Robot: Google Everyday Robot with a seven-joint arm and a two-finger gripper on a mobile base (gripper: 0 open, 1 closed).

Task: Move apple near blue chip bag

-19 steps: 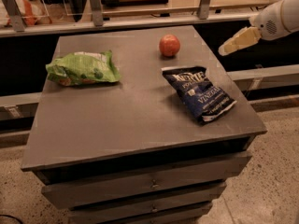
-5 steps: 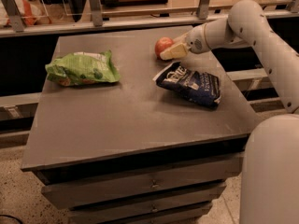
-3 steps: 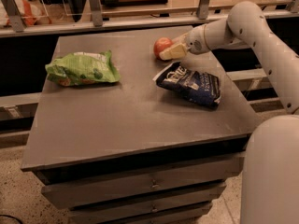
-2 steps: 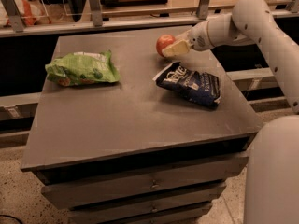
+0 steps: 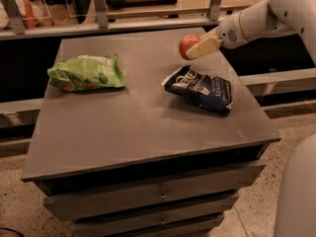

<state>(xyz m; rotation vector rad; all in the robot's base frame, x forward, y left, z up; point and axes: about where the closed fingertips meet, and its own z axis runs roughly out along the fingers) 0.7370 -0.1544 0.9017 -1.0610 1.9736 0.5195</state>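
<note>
The small red-orange apple [image 5: 187, 43] is held in my gripper [image 5: 196, 48], lifted above the back right part of the grey cabinet top [image 5: 133, 117]. The cream-coloured fingers [image 5: 203, 47] are shut on the apple's right side. My white arm reaches in from the upper right. The dark navy-blue chip bag [image 5: 200, 88] with white lettering lies on the top, just in front of and below the apple. The apple hangs apart from the bag.
A light green chip bag [image 5: 86, 73] lies on the left side of the top. A rail with metal posts [image 5: 98, 6] runs behind the cabinet. Drawers [image 5: 148, 196] face front below. A white robot body part [image 5: 296, 191] fills the lower right corner.
My gripper came in from the right, closed on the apple and has now lifted it off the top. The blue chip bag has shifted slightly from where it first lay.
</note>
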